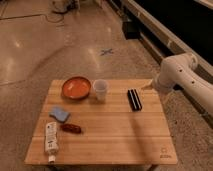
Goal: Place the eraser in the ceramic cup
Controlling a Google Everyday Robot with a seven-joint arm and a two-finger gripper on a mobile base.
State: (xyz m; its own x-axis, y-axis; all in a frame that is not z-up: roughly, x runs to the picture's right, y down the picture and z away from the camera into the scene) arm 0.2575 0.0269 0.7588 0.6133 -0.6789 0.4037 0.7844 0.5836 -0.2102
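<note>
The eraser [133,99] is a long black block with a thin pale stripe, lying flat on the right half of the wooden table [115,135]. The ceramic cup [100,90] is small, white and upright at the back middle of the table, to the left of the eraser and apart from it. The white arm [182,75] reaches in from the right. My gripper [147,87] is at the table's back right edge, just right of and beyond the eraser, not touching it.
An orange-red bowl [76,87] stands left of the cup. A blue sponge pad [59,114], a small reddish-brown bar [70,128] and a white tube [50,138] lie on the table's left front. A dark wall base runs along the right.
</note>
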